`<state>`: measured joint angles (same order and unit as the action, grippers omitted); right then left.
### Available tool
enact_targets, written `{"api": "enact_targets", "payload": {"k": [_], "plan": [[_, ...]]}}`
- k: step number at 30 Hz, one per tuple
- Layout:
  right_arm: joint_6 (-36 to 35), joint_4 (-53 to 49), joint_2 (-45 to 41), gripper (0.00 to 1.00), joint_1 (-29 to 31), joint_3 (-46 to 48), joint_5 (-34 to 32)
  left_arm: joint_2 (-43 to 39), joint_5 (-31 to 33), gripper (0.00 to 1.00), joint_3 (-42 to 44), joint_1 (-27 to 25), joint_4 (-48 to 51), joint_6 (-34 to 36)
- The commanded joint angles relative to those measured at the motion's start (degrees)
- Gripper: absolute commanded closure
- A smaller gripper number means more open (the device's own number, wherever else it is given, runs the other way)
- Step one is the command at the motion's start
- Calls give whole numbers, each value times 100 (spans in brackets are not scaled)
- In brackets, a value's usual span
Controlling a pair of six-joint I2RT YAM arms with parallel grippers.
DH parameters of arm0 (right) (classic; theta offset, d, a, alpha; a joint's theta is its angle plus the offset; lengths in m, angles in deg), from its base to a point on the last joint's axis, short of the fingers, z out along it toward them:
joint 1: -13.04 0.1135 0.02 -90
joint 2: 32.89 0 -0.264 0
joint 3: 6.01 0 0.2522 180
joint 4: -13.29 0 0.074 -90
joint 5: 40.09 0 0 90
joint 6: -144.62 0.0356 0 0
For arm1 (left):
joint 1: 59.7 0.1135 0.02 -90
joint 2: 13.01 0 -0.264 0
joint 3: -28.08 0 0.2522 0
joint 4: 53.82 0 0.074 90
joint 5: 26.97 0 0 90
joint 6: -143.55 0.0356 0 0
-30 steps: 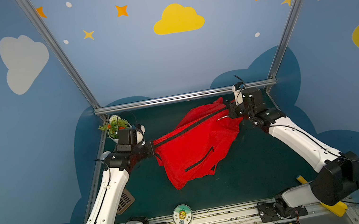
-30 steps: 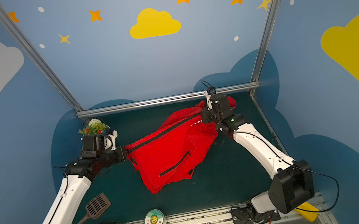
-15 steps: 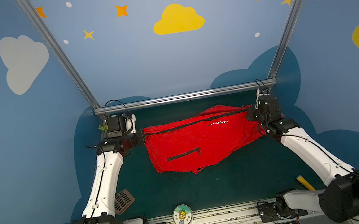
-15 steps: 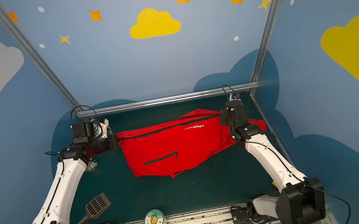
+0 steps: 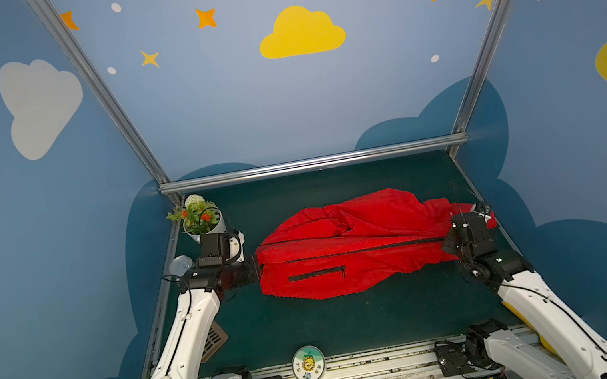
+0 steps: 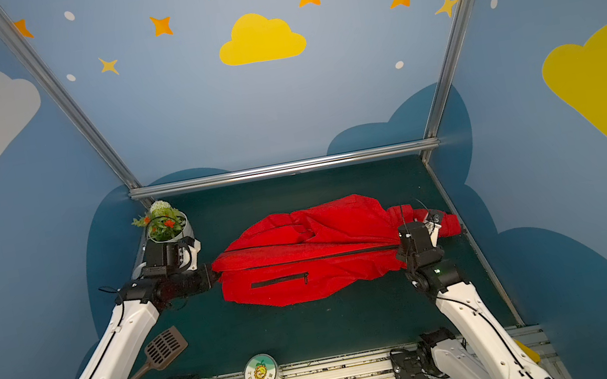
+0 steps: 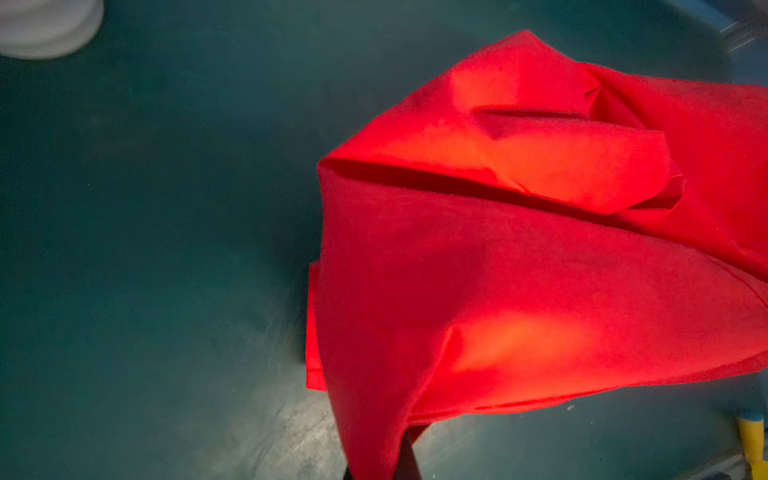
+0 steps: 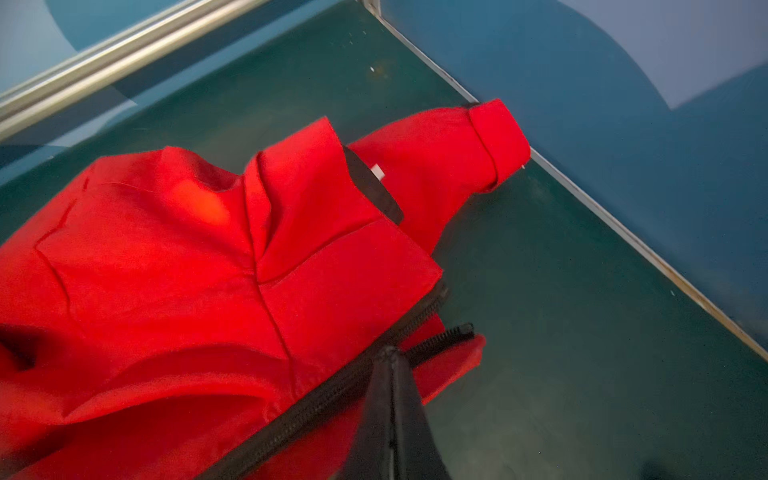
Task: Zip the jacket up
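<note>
Stretched out since a second ago, when it hung bunched and slanted, the jacket (image 5: 350,271) now spans the table (image 5: 358,316) between both arms, low over the surface. At the hem end the left gripper (image 5: 258,269) pinches cloth; the right gripper (image 8: 390,363) is clamped on the black zipper (image 5: 363,250) by the collar (image 8: 316,199). Opposing pulls likely keep the toothed track straight. The fabric is thin, red and creased, and the pocket zip (image 5: 316,274) lies flat.
</note>
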<state>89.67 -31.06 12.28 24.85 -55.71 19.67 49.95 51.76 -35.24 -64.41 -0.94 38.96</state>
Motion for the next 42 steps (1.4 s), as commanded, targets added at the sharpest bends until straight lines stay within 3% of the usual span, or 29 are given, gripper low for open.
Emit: {"api": "enact_targets", "payload": {"k": [1,5,12,13,14,16,17,21,24,28,31,33,37,40,42], "plan": [[508,-747,-396,100,-144,262,-567,-253,246,96,260,-6,3,-179],[254,-773,-725,100,-170,596,-599,-232,681,96,503,-360,166,37],[-58,-905,-948,100,-391,607,-730,-420,866,96,626,-382,-35,138],[-68,-924,-964,91,-414,576,-705,-380,792,96,598,-382,-50,205],[-109,-948,-993,72,-417,533,-638,-315,673,95,573,-382,-90,275],[-220,-944,-1100,26,-416,480,-487,-259,385,57,596,-382,-196,358],[-246,-987,-1175,16,-417,449,-462,-257,300,38,605,-384,-240,384],[-515,-1093,-1410,14,-420,286,-998,-541,592,1,614,-382,-364,538],[-1275,-551,-1463,14,-445,249,-1398,-886,1118,1,652,-375,-557,746],[-1951,167,-1210,14,-560,60,-1276,-1250,1678,1,750,-336,-1124,869],[-2186,603,-843,14,-733,-40,-879,-1317,1811,0,912,-294,-1630,990],[-2293,917,-610,14,-859,-51,-269,-1439,1649,1,1202,-294,-2122,1249],[-2559,1794,-345,14,-909,150,836,-1862,1658,1,2433,-269,-4224,1459],[-2643,2995,-165,14,-924,714,1002,-1752,1803,1,3181,-143,-5709,1488],[-2719,3705,59,14,-926,1047,1026,-1392,1713,1,3274,-67,-6068,1546]]}}
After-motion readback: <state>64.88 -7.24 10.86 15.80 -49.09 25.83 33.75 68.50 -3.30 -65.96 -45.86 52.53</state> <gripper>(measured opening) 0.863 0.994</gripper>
